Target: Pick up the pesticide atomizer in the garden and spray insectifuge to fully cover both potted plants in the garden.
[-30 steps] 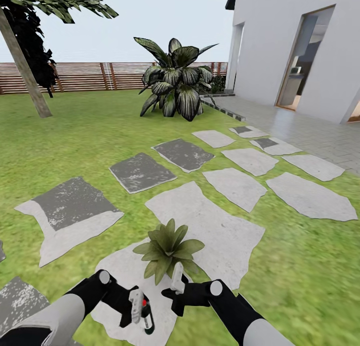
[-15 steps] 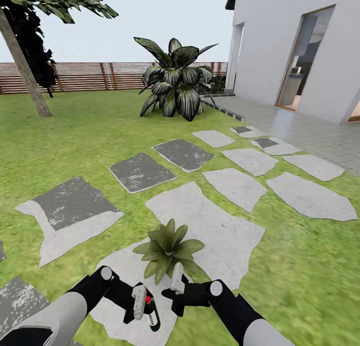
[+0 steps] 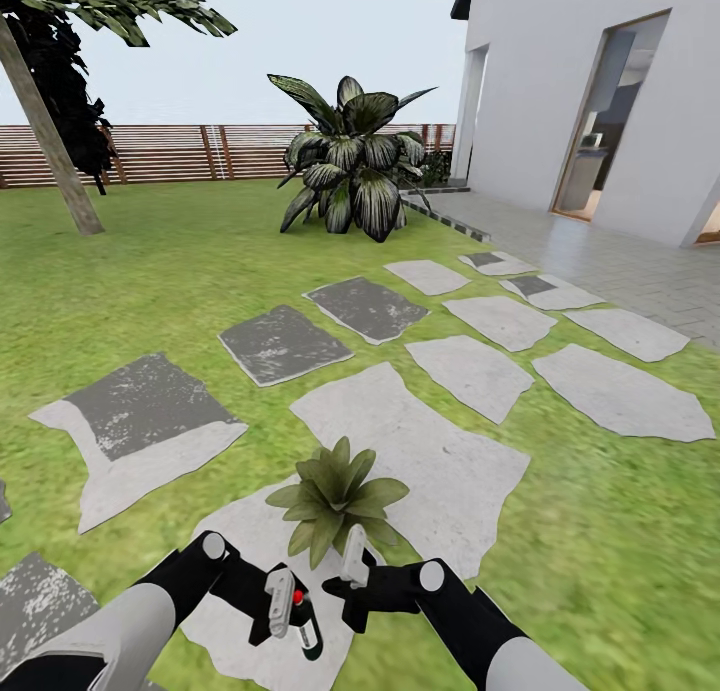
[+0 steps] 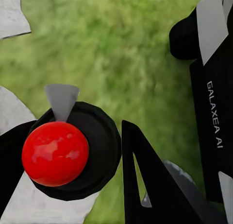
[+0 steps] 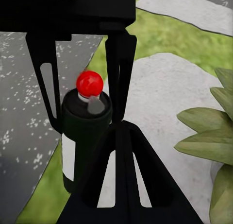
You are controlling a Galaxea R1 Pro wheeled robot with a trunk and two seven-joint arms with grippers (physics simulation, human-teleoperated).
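Dark green pesticide atomizer point(image 3: 303, 621) tilted, clamped in left claw point(image 3: 284, 605) beside potted plant point(image 3: 335, 493); right claw point(image 3: 354, 571) state unclear.

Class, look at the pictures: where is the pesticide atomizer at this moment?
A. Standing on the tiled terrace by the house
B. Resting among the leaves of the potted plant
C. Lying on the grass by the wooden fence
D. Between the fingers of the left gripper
D: the pesticide atomizer, red spot up, sits between the fingers of the left gripper, just short of the potted plant.
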